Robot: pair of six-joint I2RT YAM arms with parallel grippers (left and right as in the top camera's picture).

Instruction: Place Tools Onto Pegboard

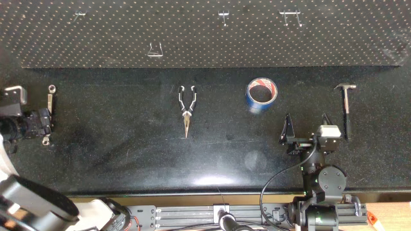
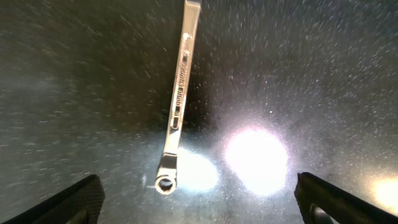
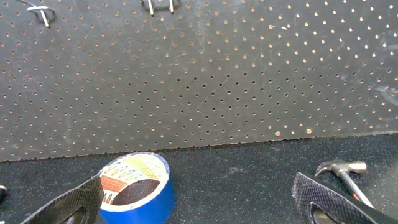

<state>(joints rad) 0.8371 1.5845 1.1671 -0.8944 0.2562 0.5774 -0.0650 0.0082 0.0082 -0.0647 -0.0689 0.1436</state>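
Your left claw (image 2: 199, 208) stands wide open and empty over the wrench (image 2: 176, 112) at the table's (image 1: 115, 154) 9 o'clock edge. The lettering stamped on the wrench shank is too small to read. Your right claw (image 3: 199, 208) is also wide open and empty. The tape roll (image 3: 135, 186), printed inside, lies at its 11 o'clock and the hammer (image 3: 346, 173) at 1 o'clock. The pliers (image 1: 187, 110) lie mid-table with bare surface around them. The pegboard (image 1: 205, 38) spans the 12 o'clock edge.
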